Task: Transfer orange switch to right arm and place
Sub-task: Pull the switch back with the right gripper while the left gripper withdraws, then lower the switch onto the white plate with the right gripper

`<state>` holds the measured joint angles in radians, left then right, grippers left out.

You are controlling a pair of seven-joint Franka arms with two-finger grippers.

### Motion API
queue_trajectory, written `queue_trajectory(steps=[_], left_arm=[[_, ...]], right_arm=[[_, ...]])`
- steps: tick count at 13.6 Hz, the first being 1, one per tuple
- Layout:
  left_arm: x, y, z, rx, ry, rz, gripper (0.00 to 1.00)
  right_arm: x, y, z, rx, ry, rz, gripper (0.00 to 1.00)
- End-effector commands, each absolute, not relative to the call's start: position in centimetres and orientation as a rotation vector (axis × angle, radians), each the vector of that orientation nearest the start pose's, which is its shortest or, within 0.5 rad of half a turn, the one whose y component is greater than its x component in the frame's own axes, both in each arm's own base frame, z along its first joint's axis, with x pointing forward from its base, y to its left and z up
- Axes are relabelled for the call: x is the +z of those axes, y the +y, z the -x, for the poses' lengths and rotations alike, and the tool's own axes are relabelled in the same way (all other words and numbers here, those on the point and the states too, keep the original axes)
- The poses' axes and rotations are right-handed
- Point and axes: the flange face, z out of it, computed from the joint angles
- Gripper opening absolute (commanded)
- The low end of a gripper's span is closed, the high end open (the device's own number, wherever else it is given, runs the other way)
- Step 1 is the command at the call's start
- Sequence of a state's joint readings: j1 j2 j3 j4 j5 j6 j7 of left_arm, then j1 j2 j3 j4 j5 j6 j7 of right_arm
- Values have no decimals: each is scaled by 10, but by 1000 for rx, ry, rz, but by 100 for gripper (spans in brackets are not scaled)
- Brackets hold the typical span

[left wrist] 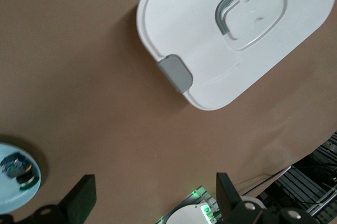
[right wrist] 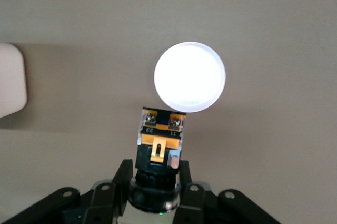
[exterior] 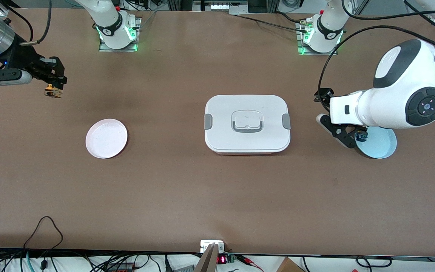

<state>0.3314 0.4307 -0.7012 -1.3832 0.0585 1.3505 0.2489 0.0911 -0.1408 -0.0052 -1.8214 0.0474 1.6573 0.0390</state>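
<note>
The right gripper gripped the orange switch (handover seemingly done); placing on the white plate remained. The left gripper hung wide, empty.

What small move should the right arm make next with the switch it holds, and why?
Probably carry it over the white plate and lower it. The right gripper is shut on the orange switch above bare table toward the right arm's end, the plate holds nothing, and the left gripper, open, waits by the blue plate.
</note>
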Motion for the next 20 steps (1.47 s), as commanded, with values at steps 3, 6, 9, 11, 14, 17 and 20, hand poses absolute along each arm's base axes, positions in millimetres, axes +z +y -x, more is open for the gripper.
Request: queue_trajectory(steps=[3,6,9,11,14,17,20], left_arm=[[561,-135,-585,546,616,3070,100],[590,-95,-599,422,457,3057,100],[607,-62,-592,368,237,3040,100],[608,-45,-582,252,90,3049,100],[585,-31,-574,274,-111,3043,100],[587,-30,-565,196,-224,3039,100],[594,-15,-548,98,-245,3049,100]], right_arm=[[578,46,-497,-25,-118,3148,0],[575,45,-497,-27,-198,3146,0],[565,44,-498,-41,-261,3140,0],[543,44,-500,-53,-293,3137,0],[488,42,-498,-70,-298,3135,0],[435,40,-510,-63,-287,3133,0],[372,40,-533,-58,-273,3129,0]])
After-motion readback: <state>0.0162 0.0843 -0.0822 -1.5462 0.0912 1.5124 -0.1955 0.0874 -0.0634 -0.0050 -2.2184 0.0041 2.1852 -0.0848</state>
